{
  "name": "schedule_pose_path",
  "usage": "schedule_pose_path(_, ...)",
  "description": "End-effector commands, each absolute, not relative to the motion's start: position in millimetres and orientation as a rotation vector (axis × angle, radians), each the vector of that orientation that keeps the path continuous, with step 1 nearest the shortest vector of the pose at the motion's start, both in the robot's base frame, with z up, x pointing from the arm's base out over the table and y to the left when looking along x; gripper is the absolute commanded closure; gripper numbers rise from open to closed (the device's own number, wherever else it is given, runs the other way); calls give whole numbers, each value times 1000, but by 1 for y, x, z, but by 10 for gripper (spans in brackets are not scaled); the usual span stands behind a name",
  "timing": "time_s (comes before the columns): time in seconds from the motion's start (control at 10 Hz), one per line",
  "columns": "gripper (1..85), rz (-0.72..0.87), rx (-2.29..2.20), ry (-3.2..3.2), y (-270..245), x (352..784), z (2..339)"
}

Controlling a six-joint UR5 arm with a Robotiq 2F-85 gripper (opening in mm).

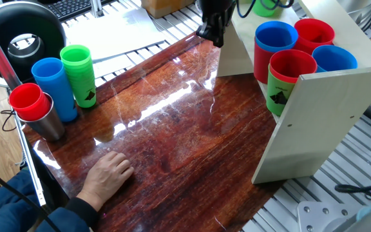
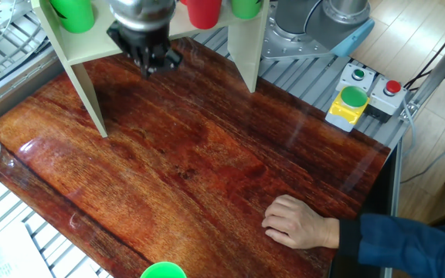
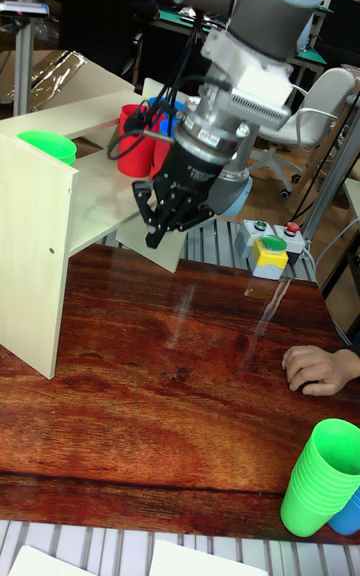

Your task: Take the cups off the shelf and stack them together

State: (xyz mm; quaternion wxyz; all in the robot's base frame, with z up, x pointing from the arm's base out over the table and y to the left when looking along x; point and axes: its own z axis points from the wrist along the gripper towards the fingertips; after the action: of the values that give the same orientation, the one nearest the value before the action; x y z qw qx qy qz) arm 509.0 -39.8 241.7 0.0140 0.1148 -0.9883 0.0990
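Note:
The cups sit on the cream shelf (image 1: 327, 122): two blue ones (image 1: 274, 40) (image 1: 334, 58), a red one (image 1: 314, 31), and a red cup (image 1: 291, 64) nested in the green logo cup (image 1: 276, 96). In the tall fixed view the red cup (image 3: 130, 151) and a blue cup (image 3: 166, 120) show behind the arm. My gripper (image 1: 212, 31) hangs above the table's far edge, just left of the shelf's side panel and apart from every cup. It (image 3: 153, 221) points down, closed, with nothing between its fingers. From the other fixed view it (image 2: 151, 59) is in front of the shelf (image 2: 86, 85).
At the table's left stand a tall blue cup column (image 1: 53, 87), a green column (image 1: 79, 74) and a red cup in a steel tumbler (image 1: 40, 116). A person's hand (image 1: 108, 174) rests on the near table. A button box (image 2: 354, 104) sits off the edge.

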Motion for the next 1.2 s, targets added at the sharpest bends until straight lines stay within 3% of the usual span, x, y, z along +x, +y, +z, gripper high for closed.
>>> schedule_pose_path(0.0,843,278,433,-3090,-32,498,256)
schedule_pose_path(0.5,843,282,463,-3065,-23,487,263)
schedule_pose_path(0.9,843,28,545,-3154,23,503,259)
schedule_pose_path(1.0,843,19,500,-3169,24,505,259)
schedule_pose_path(1.1,843,106,539,-3183,12,512,260)
